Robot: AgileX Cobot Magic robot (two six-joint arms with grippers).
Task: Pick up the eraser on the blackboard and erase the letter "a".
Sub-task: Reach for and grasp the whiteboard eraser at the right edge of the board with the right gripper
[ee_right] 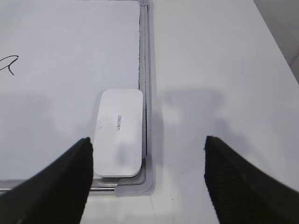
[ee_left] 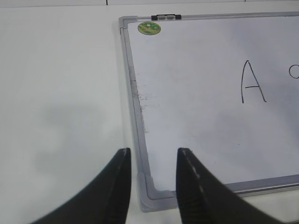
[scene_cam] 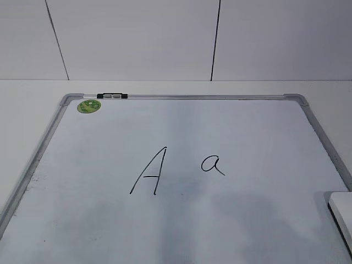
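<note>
Task unstarted: eraser [ee_right: 118, 133] lies untouched in blackboard [scene_cam: 181, 98] near right corner; letter "a" [scene_cam: 212, 164] intact. Right hand [ee_right: 147, 142] spread wide above eraser; left hand [ee_left: 153, 156] apart, idle.

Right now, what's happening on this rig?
Nothing is held yet. The eraser lies in the whiteboard's near right corner, and the open right gripper hangs above it, offset toward the table. The open left gripper hovers over the near left corner. The letter "a" is unerased beside capital "A".
</note>
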